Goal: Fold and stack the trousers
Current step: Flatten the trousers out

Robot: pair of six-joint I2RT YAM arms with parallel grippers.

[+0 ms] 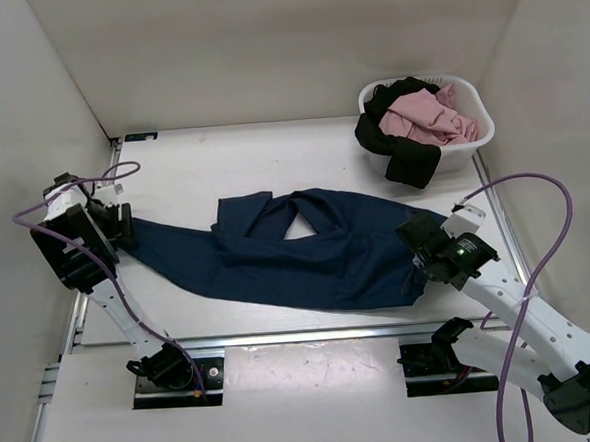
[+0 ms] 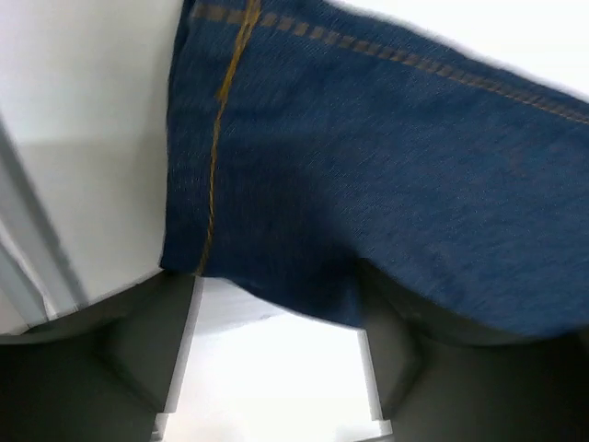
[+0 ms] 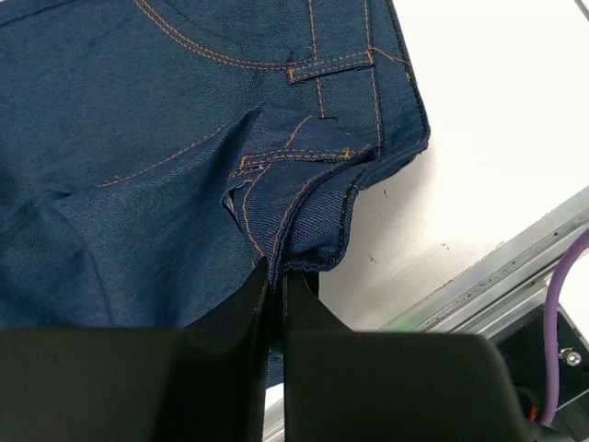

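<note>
Our right claw (image 3: 276, 269) pinches the dark navy denim trousers (image 1: 307, 255) (waistband, right edge of white table (image 1: 221, 165)); left claw (image 2: 281, 322) gapes at the hem.

White laundry basket (image 1: 466, 148) far right on table (image 1: 202, 177), pink garment (image 1: 427, 116) inside, black garment (image 1: 403, 157) over its rim

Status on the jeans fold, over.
Left gripper open around leg hem. Right gripper shut on jeans waistband. Not folded yet. Laundry basket apart, far right.
</note>
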